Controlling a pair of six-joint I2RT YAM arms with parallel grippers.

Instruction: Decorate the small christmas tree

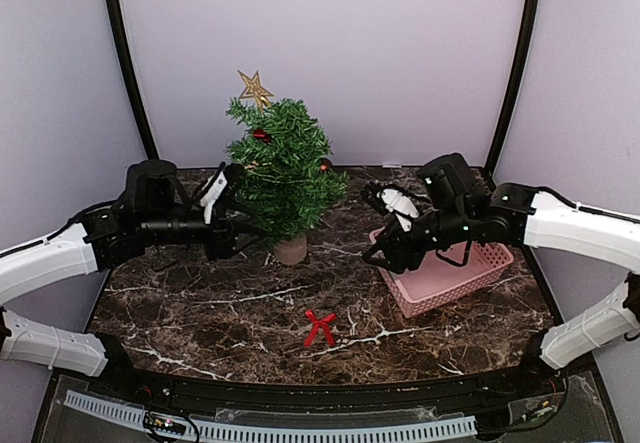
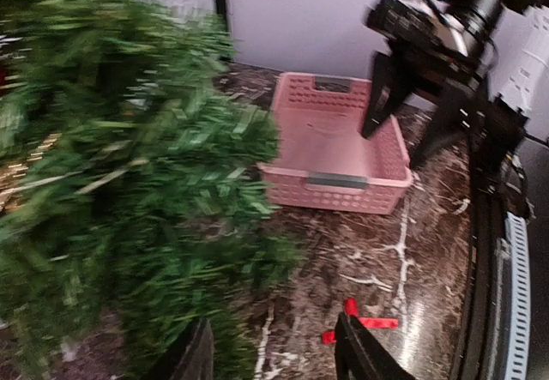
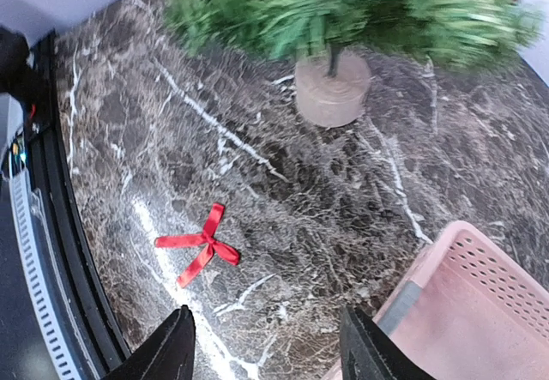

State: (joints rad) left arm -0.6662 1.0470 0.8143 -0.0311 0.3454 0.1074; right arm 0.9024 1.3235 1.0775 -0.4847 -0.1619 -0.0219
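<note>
The small christmas tree point(image 1: 280, 168) stands at the back centre on a tan base point(image 1: 290, 250), with a gold star point(image 1: 255, 88) on top and red balls point(image 1: 262, 135) in its branches. My left gripper point(image 1: 232, 231) is open at the tree's lower left. In the left wrist view the blurred tree point(image 2: 129, 183) fills the left side, and its lower branches reach between the open fingers of that gripper point(image 2: 274, 358). My right gripper point(image 1: 372, 228) hovers open and empty by the basket's left corner. In the right wrist view the right gripper point(image 3: 268, 358) shows bare table between its fingers.
A red ribbon bow point(image 1: 320, 327) lies on the marble table in front of the tree, seen too as the bow point(image 3: 199, 244) and the bow point(image 2: 364, 322). A pink basket point(image 1: 470, 273) sits at the right, under my right arm.
</note>
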